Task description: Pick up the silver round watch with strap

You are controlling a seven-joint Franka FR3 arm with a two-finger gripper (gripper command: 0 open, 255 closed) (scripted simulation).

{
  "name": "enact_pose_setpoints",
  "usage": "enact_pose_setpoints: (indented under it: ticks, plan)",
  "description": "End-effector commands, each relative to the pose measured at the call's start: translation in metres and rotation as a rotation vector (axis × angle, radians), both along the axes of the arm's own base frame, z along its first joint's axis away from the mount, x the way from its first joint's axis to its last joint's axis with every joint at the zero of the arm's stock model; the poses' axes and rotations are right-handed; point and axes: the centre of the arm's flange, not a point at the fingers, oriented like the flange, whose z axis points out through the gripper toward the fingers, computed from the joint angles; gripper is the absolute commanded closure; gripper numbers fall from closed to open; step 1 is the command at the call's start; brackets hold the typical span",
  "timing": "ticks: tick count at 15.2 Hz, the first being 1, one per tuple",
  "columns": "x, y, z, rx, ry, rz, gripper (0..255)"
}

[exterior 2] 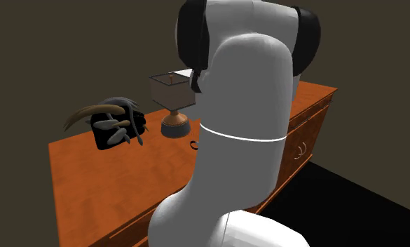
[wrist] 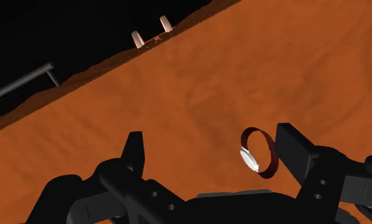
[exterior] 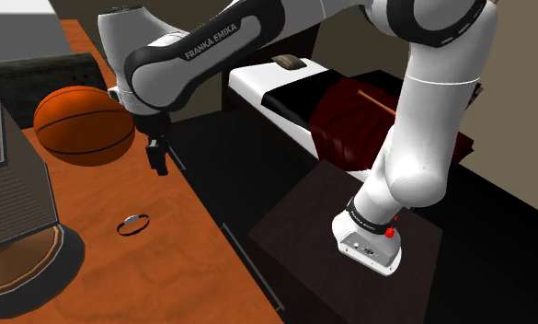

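The watch is a small round band with a silver face, lying on the orange wooden desk. In the wrist view the watch shows a dark red inner strap and rests on the wood between the fingers, close to one black finger without touching it. My black gripper hangs above the desk, a little beyond the watch toward the basketball. The gripper is open and holds nothing. In the second exterior view the watch is a dark speck beside the arm.
An orange basketball sits just behind the gripper. A lamp with a round wooden base stands at the shoulder view's left. A black object with horn-like parts lies farther along the desk. The desk's front edge and a drawer handle are near.
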Motion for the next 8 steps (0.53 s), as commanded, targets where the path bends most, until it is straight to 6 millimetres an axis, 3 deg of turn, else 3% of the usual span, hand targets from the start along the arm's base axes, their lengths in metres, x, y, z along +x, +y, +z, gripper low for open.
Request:
enact_pose_setpoints:
  ticks: [1, 8]
  plan:
    - [0.000, 0.022, -0.017, 0.000, 0.010, 0.044, 0]
    - [-0.009, 0.099, -0.072, 0.001, 0.044, 0.197, 0]
